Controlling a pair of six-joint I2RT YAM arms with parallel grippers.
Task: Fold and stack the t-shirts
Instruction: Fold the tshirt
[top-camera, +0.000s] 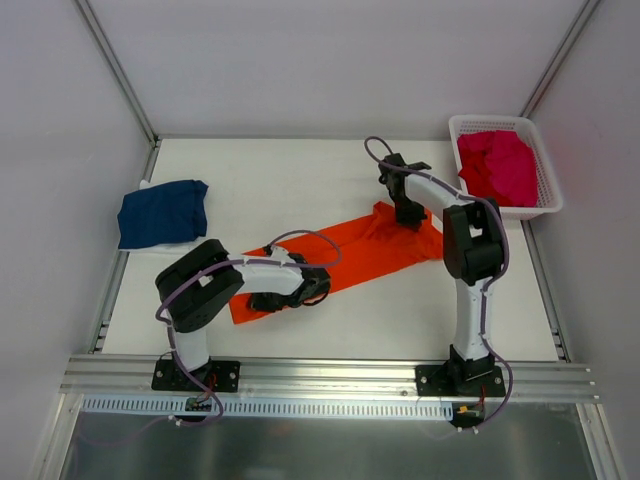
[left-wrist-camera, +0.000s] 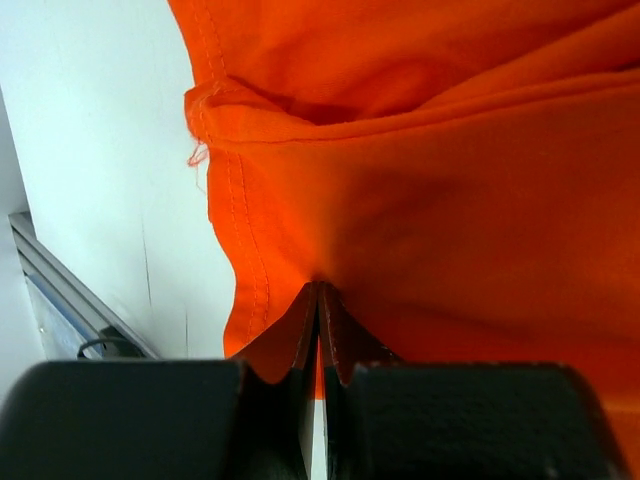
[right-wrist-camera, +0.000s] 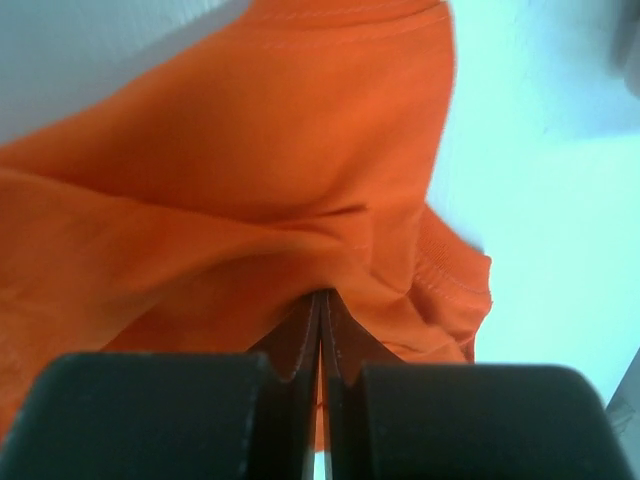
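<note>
An orange t-shirt (top-camera: 355, 255) lies stretched in a long band across the middle of the table. My left gripper (top-camera: 283, 300) is shut on its near-left end; in the left wrist view the orange cloth (left-wrist-camera: 430, 200) bunches into the closed tips of the gripper (left-wrist-camera: 320, 290), beside a stitched hem. My right gripper (top-camera: 408, 216) is shut on the far-right end, with the orange cloth (right-wrist-camera: 220, 190) pinched at the tips of that gripper (right-wrist-camera: 322, 295). A folded navy t-shirt (top-camera: 162, 213) rests at the left. Magenta t-shirts (top-camera: 497, 165) are heaped in a basket.
The white lattice basket (top-camera: 545, 205) stands at the table's far right corner. An aluminium rail (top-camera: 330, 375) runs along the near edge, carrying both arm bases. White walls enclose the table on the left, back and right.
</note>
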